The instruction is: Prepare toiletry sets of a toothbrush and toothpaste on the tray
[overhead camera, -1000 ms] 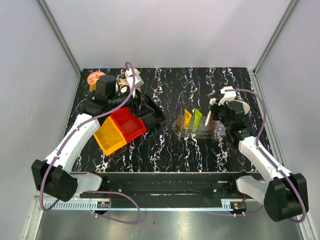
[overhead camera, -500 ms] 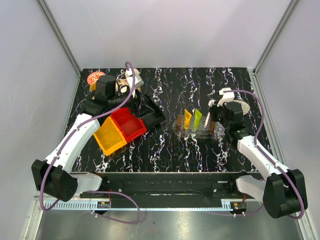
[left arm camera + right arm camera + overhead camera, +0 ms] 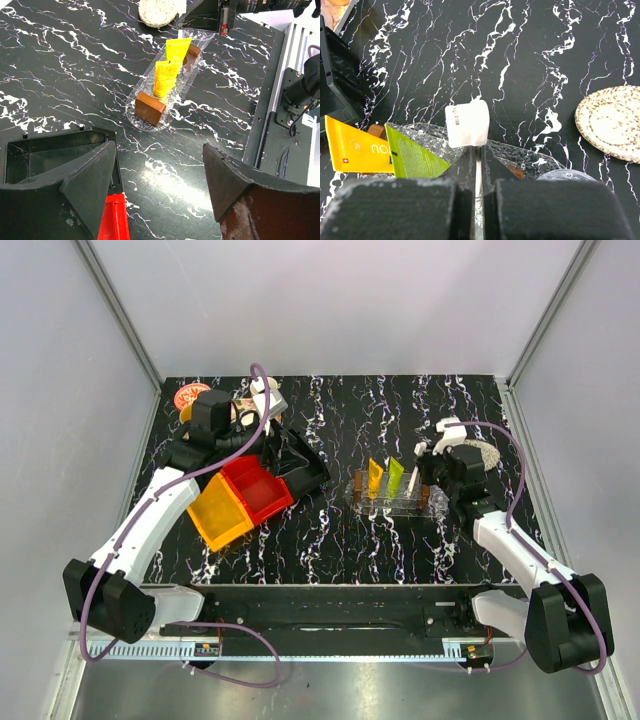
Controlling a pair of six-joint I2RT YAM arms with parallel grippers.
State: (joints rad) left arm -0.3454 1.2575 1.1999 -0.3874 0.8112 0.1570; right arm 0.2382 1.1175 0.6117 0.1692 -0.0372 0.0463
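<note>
My right pincer (image 3: 476,155) grips the toothbrush (image 3: 466,124) upright. I'd lower it straight beside the green tube (image 3: 412,159), careful not to knock the rack (image 3: 520,157); my left pincer (image 3: 159,150) gapes wide, holding nothing.

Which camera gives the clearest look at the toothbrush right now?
The right wrist view: the toothbrush sits close and central, its white end sticking out of the shut right pincer. The top view shows only a thin white sliver at that pincer, beside the green tube. In the left wrist view I cannot make it out.
</note>
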